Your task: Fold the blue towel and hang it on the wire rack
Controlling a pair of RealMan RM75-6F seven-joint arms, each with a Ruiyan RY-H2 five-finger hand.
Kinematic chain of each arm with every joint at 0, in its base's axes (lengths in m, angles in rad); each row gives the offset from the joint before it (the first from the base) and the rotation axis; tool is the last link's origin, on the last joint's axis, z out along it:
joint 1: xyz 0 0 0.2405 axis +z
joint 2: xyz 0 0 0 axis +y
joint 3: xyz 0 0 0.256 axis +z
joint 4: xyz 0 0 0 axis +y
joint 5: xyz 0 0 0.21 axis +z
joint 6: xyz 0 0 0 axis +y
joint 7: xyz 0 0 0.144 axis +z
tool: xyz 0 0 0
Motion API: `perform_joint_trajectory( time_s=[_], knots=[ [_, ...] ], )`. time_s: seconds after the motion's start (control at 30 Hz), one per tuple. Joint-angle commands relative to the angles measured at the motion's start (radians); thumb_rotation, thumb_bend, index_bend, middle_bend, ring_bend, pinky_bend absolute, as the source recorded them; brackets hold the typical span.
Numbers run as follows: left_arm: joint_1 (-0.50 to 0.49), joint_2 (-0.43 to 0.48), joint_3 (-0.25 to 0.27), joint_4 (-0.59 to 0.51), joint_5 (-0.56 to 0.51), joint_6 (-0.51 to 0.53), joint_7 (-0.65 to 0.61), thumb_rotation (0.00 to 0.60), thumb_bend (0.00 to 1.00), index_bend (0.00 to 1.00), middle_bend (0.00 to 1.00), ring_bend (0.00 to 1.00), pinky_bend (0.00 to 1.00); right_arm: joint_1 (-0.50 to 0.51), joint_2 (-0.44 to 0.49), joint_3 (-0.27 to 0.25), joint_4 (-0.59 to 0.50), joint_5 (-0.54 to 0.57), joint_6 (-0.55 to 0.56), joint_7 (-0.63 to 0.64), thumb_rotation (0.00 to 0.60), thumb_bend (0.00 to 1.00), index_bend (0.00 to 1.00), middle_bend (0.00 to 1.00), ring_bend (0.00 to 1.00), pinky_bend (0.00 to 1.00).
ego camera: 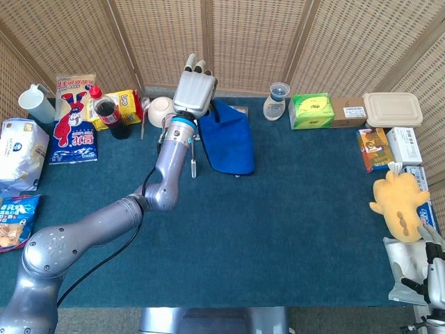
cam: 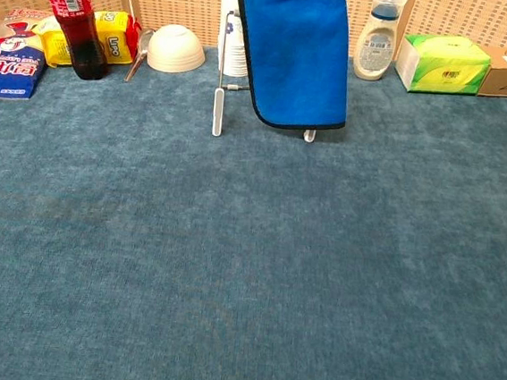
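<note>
The blue towel (ego camera: pixel 227 142) hangs from my left hand in front of the white wire rack (ego camera: pixel 193 164) at the back of the table. In the chest view the towel (cam: pixel 296 50) covers most of the rack (cam: pixel 218 106), leaving one upright and two feet showing. My left hand (ego camera: pixel 194 89) is raised at the towel's top left corner, its back toward the camera, and grips the upper edge; the contact itself is hidden. It lies above the chest view's frame. My right hand (ego camera: pixel 425 268) rests off the table's front right corner, fingers apart and holding nothing.
Behind and left of the rack stand a white bowl (cam: pixel 176 50), a cola bottle (cam: pixel 71 13), a stack of paper cups (cam: pixel 232 35) and snack bags (ego camera: pixel 75 118). To its right are a white bottle (cam: pixel 374 35), a green tissue pack (cam: pixel 443 63), boxes and a yellow plush toy (ego camera: pixel 400 202).
</note>
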Motion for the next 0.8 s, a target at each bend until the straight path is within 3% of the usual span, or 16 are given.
perform_joint_trajectory(
  time_s=[0.03,0.57,0.8],
  knots=[
    [0.005,-0.006,0.006,0.013,0.007,-0.003,0.008,0.6,0.43,0.73,0.41,0.17,0.0,0.001,-0.001,0.0,0.0,-0.001,-0.002,-0.002,0.6,0.28,0.07,0.03,0.0,0.0],
    [0.04,-0.025,-0.003,0.064,0.044,0.002,-0.014,0.6,0.43,0.73,0.4,0.17,0.0,0.002,-0.004,0.003,-0.004,-0.001,-0.007,-0.011,0.6,0.28,0.07,0.03,0.0,0.0],
    [0.075,0.006,-0.015,0.024,0.124,0.031,-0.11,0.6,0.43,0.72,0.4,0.16,0.0,0.006,-0.006,0.006,-0.003,-0.001,-0.011,-0.014,0.6,0.28,0.07,0.03,0.0,0.0]
  ],
)
